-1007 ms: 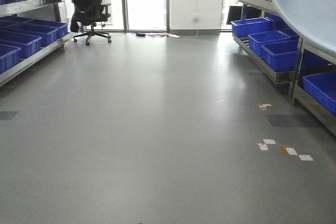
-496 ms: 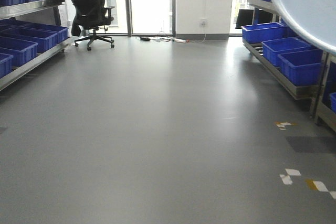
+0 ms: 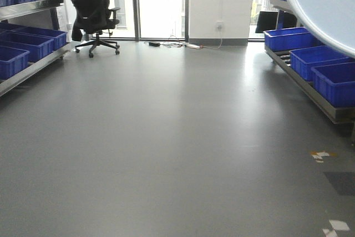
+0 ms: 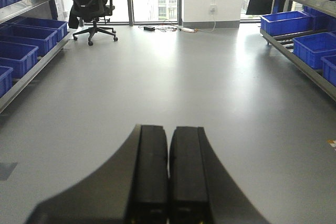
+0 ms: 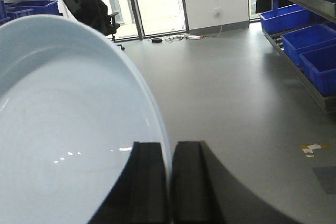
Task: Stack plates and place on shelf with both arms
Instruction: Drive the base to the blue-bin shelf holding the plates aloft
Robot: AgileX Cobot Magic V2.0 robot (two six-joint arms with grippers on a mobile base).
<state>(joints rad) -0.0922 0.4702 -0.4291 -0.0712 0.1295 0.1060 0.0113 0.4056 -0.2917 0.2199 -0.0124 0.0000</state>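
Observation:
A glossy pale bluish-white plate (image 5: 68,129) fills the left of the right wrist view, held up in the air. My right gripper (image 5: 169,148) is shut on its rim, one finger on each face. The plate's underside also shows at the top right of the front view (image 3: 327,4). I cannot tell whether a second plate is stacked with it. My left gripper (image 4: 168,129) is shut and empty, held over the bare grey floor. A steel shelf rack (image 3: 310,90) runs along the right wall. Another rack (image 3: 28,70) runs along the left wall.
Blue plastic crates (image 3: 324,67) sit on the right rack and on the left rack (image 3: 25,43). A black office chair (image 3: 91,12) stands at the far left by the windows. A cable and power strip (image 3: 177,44) lie by the far wall. Tape marks (image 3: 321,155) dot the floor at right.
The whole view has moved forward: the floor tape marks slid down and right, and the right rack drifted toward the frame's edge. The plate stays in the same place in view.

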